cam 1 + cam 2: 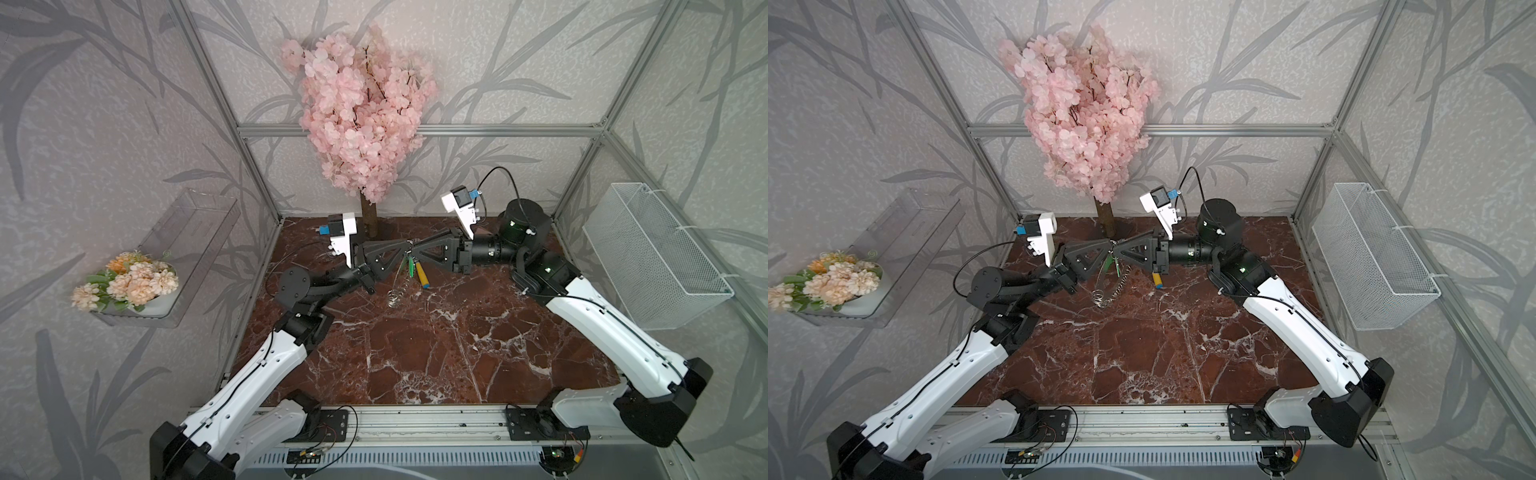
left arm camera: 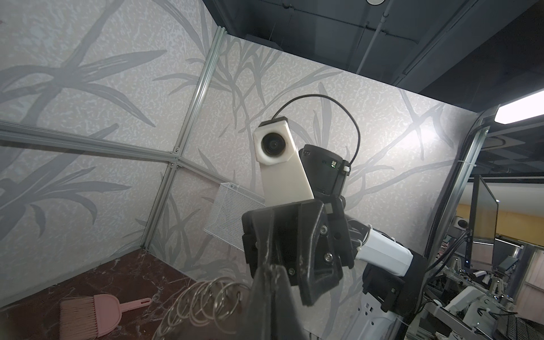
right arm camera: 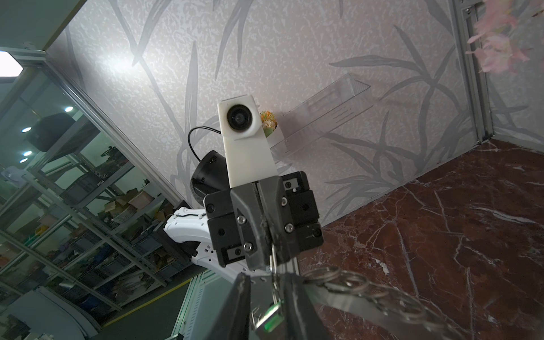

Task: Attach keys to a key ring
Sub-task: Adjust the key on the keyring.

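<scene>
Both arms up over the table [image 1: 415, 357], gripper tips nose to nose in front of the tree [image 1: 361, 124].

Left gripper [image 1: 404, 248]: jaws clamped tight on one small split ring of the key ring [image 1: 395, 287]. Disc hangs edge-on below the tips. Whether its low end touches the table, cannot tell.

Right gripper [image 1: 419, 249]: jaws narrow, a slit between them. Key [image 3: 268, 319], green tag, sits in that slit in the right wrist view. Pinched or merely between, cannot tell.

In both top views the key dangles just under the meeting tips, beside the ring.

Yellow-blue handle [image 1: 422, 277] lies on the table near the key.
</scene>
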Tool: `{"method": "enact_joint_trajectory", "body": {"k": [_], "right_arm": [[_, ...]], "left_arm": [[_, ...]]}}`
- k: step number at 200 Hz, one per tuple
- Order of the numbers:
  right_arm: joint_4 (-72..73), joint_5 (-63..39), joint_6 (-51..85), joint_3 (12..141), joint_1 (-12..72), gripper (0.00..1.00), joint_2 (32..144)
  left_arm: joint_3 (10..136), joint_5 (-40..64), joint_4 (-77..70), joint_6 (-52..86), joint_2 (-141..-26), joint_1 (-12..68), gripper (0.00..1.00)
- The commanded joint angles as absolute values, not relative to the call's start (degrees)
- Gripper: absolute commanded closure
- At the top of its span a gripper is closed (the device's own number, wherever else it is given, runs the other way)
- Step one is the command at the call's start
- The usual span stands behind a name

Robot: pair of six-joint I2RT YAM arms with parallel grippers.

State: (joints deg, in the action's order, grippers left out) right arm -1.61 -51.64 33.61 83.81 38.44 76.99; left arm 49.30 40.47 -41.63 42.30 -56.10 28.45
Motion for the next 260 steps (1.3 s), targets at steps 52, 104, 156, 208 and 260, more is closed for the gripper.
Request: {"method": "enact_joint_trajectory", "body": {"k": [52, 104, 156, 208, 260], "right_arm": [[-4.1, -51.7, 31.2, 87.6, 39.2, 0.94, 77.9], [-6.4, -51.7, 29.7, 89.3, 39.2, 1.0, 79.1], [-19.6, -49.7, 21.1, 94.2, 39.1, 1.0, 79.5], [-45.7, -47.5, 6.7, 107.5, 39.1, 1.0, 83.7], [-64.9, -44.4, -3.0, 120.0, 39.1, 1.0, 88.9]], "left_arm": [[48.8, 39.8, -44.4, 42.0, -54.8, 28.8, 1.0], [49.6, 40.2, -42.8, 41.1, -55.0, 28.7, 0.98], [51.3, 40.7, -38.3, 39.8, -54.9, 28.7, 0.7], [53.6, 44.7, -34.1, 38.0, -55.8, 28.7, 0.65], [55.2, 50.1, -28.8, 35.3, -56.9, 28.7, 0.64]]}}
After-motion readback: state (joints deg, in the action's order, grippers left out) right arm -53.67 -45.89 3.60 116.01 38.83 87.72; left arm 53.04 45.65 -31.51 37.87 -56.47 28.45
